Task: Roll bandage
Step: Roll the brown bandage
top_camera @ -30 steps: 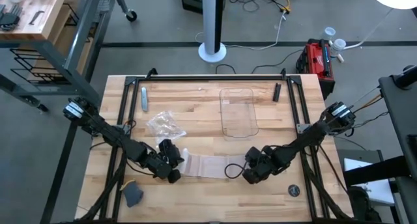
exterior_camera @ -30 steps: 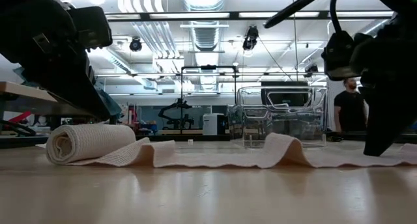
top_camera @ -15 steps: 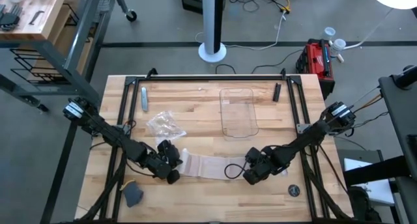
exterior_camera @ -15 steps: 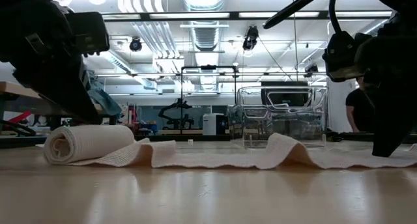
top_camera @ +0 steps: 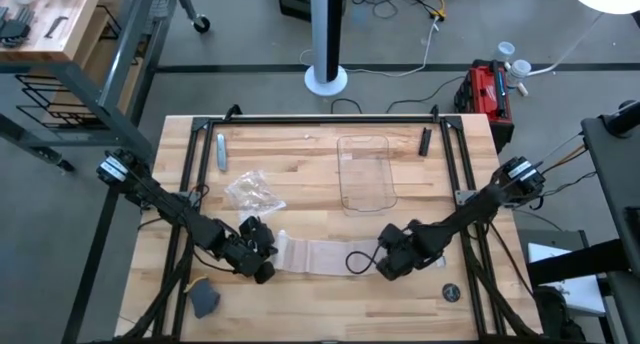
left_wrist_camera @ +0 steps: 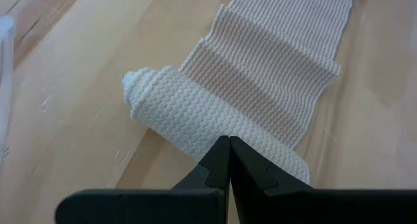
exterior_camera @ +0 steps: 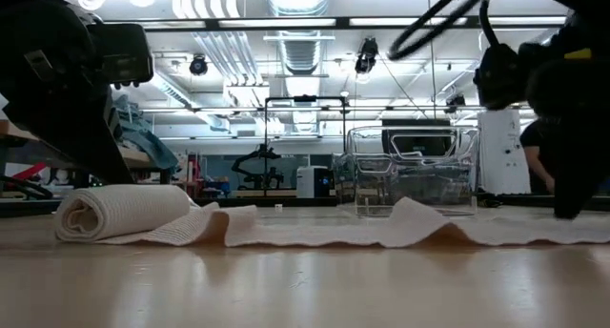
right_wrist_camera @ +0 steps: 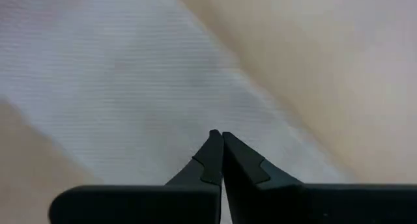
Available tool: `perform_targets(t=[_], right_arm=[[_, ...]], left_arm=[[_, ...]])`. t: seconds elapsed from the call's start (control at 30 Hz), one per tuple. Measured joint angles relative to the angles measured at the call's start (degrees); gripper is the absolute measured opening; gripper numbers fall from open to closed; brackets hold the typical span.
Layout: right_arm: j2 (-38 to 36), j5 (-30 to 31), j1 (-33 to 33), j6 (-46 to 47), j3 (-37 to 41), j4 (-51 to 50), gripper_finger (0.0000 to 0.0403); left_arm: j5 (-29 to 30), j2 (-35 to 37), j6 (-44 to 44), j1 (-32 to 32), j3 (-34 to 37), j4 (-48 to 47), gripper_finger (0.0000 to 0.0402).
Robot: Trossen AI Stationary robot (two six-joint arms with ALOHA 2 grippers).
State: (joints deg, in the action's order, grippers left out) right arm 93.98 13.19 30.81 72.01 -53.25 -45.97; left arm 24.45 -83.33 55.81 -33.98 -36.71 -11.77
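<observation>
My left hand (left_wrist_camera: 229, 140), fingers pressed together, sits at the rolled end of the bandage (top_camera: 310, 254) on the counter (top_camera: 300, 174). My right hand (right_wrist_camera: 222, 134), also pressed together, rests on its flat end.

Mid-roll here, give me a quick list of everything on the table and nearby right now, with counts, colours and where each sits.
bandage: one, whitish, near front edge, rolled at its left end, the rest flat.
clear tray: one, transparent, centre-back.
plastic wrapper: one, clear and crinkled, left of the tray.
grey-blue tool: one, back left.
dark bar: one, back right.
dark disc: one, front right.
grey object: one, front left corner.
red case: one, floor, behind the table's right.
left gripper: shut, at the roll.
right gripper: shut, over the bandage's flat end.
</observation>
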Motion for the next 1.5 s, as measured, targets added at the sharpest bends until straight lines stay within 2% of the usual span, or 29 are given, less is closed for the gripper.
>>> perform_targets(t=[0.07, 0.13, 0.27, 0.57, 0.7, 0.93, 1.17, 1.27, 1.4, 1.5], right_arm=[[0.0, 0.2, 0.0, 0.0, -1.1, -7.2, 0.0], [0.0, 0.2, 0.0, 0.0, -1.5, -9.5, 0.0], [-0.3, -0.5, 0.4, -0.1, -1.1, -8.0, 0.0], [-0.3, -6.4, 1.2, -0.6, 4.6, -2.6, 0.0], [-0.6, -8.2, 1.2, 1.5, 6.7, -4.2, 0.0], [-2.5, -9.4, 1.3, 2.4, 5.9, -6.8, 0.0], [-5.0, -7.2, 1.7, 3.0, 3.3, -8.1, 0.0], [-5.6, -4.0, 2.4, 3.4, 1.2, -9.1, 0.0], [-5.4, 0.3, 2.3, -2.4, -1.2, -2.8, 0.0], [-3.4, 1.2, 1.3, -8.7, -1.6, 4.0, 0.0]], left_arm=[[0.0, 0.0, 0.0, 0.0, 0.0, 0.0, 0.0], [0.0, 0.0, 0.0, 0.0, 0.0, 0.0, 0.0], [0.0, 0.0, 0.2, 0.0, 0.0, 0.0, 0.0], [0.0, 0.0, 0.9, -0.1, 0.0, 0.1, 0.0], [0.0, 0.0, 1.5, -0.3, 0.0, 0.2, 0.0], [0.0, 0.0, 2.0, -0.4, 0.0, 0.2, 0.0], [-0.1, 0.0, 2.3, -0.3, -0.3, 0.0, 0.0], [-1.5, 0.0, 4.4, -0.3, -0.7, -2.0, 0.0], [-3.0, 0.1, 6.8, -0.4, -0.9, -5.5, 0.0], [-3.0, 0.1, 6.4, -0.4, -1.3, -4.9, 0.0]])
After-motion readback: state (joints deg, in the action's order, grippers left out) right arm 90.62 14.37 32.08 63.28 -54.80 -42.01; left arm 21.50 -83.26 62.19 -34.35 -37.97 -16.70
